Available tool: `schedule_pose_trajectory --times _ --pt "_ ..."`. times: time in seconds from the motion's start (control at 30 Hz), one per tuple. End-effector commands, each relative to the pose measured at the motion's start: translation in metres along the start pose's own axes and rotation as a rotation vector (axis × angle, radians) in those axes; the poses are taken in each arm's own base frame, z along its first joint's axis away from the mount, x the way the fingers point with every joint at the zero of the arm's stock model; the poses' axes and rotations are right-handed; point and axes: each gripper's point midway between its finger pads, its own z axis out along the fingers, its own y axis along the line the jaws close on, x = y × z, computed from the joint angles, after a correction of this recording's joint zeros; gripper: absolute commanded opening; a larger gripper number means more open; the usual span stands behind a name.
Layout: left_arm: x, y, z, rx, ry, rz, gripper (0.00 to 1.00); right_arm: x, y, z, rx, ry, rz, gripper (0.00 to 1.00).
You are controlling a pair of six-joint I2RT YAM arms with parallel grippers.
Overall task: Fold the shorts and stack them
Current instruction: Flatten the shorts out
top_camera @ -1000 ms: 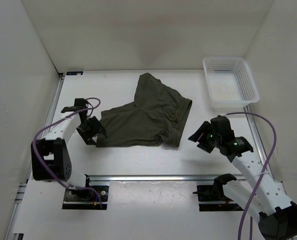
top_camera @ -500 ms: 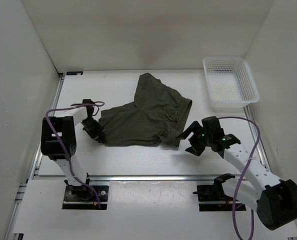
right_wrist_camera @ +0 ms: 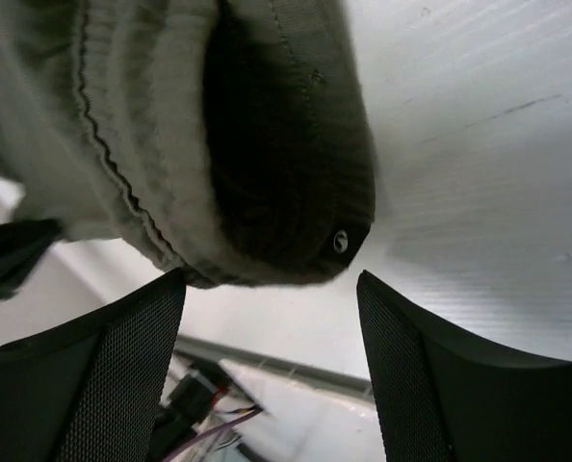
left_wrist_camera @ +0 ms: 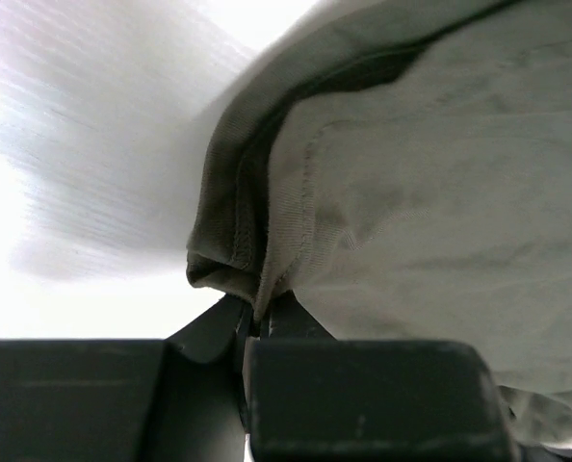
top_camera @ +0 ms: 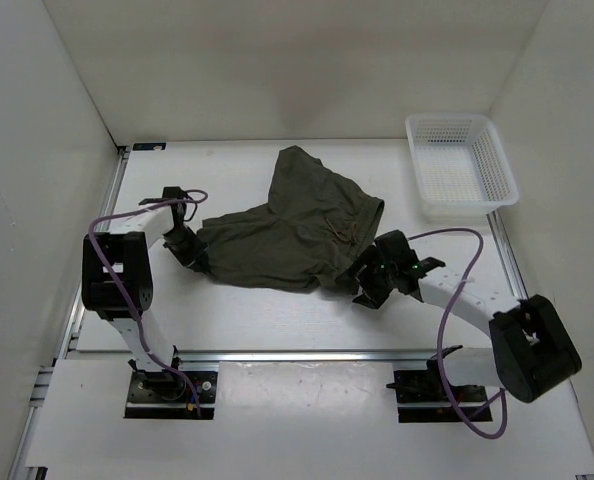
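The shorts [top_camera: 292,230] lie limp and light in the middle of the table [top_camera: 277,320], so I take them by their thicker edges: my left gripper [top_camera: 198,261] pinches a stitched hem, my right gripper [top_camera: 364,284] stands spread around the gathered waistband corner

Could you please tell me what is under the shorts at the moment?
White table shows all around the shorts; the left hand pinches their left edge. Anything beneath the spread cloth is covered and cannot be seen.
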Motion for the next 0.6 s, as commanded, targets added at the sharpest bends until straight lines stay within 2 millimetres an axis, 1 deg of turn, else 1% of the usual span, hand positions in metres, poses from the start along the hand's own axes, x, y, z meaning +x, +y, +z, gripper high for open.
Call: schedule_pose_trajectory --times 0.0,0.03,0.07,0.1,0.13,0.17,0.2,0.23,0.3,0.33,0.37,0.4,0.47,0.5,0.53,0.57 --pt "-0.022 -0.017 -0.031 0.047 -0.104 0.025 0.1 -0.008 0.01 0.007 0.058 -0.078 -0.078 0.76" --pt "-0.028 -0.013 -0.034 0.036 -0.117 0.009 0.1 -0.011 0.003 0.012 0.107 -0.093 -0.09 0.73" --pt "-0.03 -0.01 -0.041 0.036 -0.121 -0.003 0.1 -0.019 -0.009 0.013 0.17 -0.134 -0.087 0.7" --pt "-0.038 -0.005 -0.045 0.035 -0.128 -0.019 0.1 -0.021 -0.011 0.013 0.191 -0.144 -0.099 0.65" --pt "-0.048 -0.006 -0.057 0.053 -0.171 -0.02 0.1 -0.022 -0.017 0.014 0.216 -0.147 -0.097 0.53" --pt "-0.051 -0.003 -0.061 0.051 -0.171 -0.034 0.1 -0.021 -0.022 0.015 0.239 -0.14 -0.095 0.45" --pt "-0.054 -0.001 -0.068 0.056 -0.183 -0.034 0.1 -0.02 -0.027 0.016 0.249 -0.136 -0.103 0.41" --pt "-0.061 -0.002 -0.077 0.072 -0.211 -0.027 0.1 -0.02 -0.027 0.016 0.249 -0.136 -0.104 0.3" --pt "-0.064 -0.003 -0.082 0.067 -0.225 -0.028 0.1 -0.016 -0.033 0.016 0.267 -0.126 -0.11 0.19" --pt "-0.061 0.0 -0.082 0.058 -0.214 -0.02 0.1 -0.015 -0.033 0.014 0.267 -0.126 -0.11 0.12" --pt "-0.064 -0.002 -0.085 0.064 -0.222 -0.019 0.1 -0.014 -0.038 0.014 0.277 -0.122 -0.109 0.05" --pt "-0.065 -0.001 -0.084 0.056 -0.229 -0.02 0.1 -0.014 -0.038 0.012 0.278 -0.13 -0.118 0.0" --pt "-0.067 0.002 -0.085 0.053 -0.231 -0.02 0.1 -0.014 -0.042 0.008 0.296 -0.139 -0.119 0.0" --pt "-0.064 0.004 -0.082 0.047 -0.222 -0.02 0.1 -0.015 -0.041 0.002 0.291 -0.152 -0.121 0.0" --pt "-0.064 0.004 -0.082 0.047 -0.222 -0.02 0.1 -0.016 -0.051 -0.002 0.327 -0.16 -0.121 0.0" --pt "-0.062 0.006 -0.079 0.041 -0.213 -0.021 0.1 -0.015 -0.052 -0.005 0.327 -0.16 -0.121 0.0"
